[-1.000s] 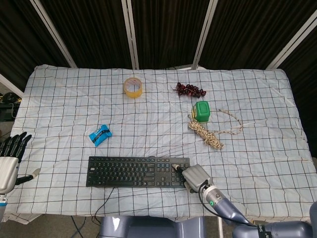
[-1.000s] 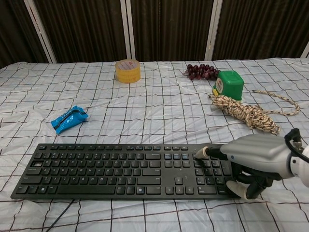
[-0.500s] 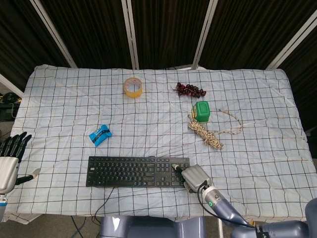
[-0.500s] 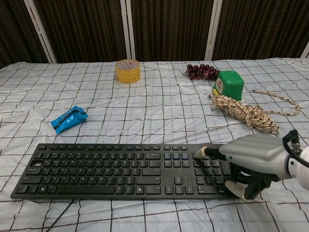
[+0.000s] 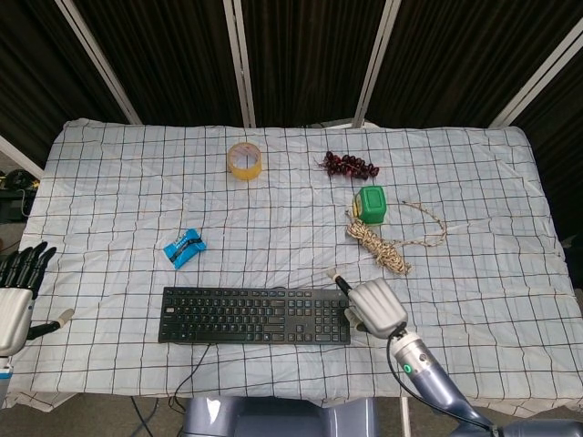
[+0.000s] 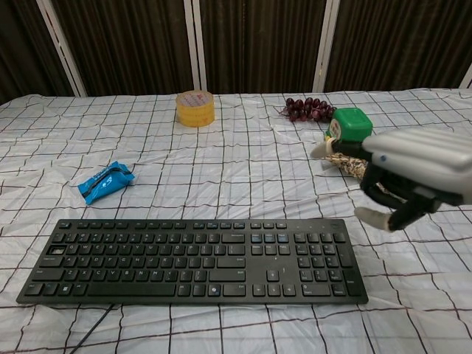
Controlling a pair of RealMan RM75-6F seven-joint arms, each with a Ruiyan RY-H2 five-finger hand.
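Right hand [image 6: 413, 173]: held above the keyboard's [image 6: 192, 258] right end, one finger extended, others curled, nothing gripped.
Keyboard: judged rigid, light; best gripped by its long edges.

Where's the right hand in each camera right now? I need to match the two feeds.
Head view: the right hand sits low and right of centre, at the right end of the keyboard.
Chest view: the right hand is at the right edge, raised above the keyboard's right end.
Shared landmark: the green box beside the rope coil.
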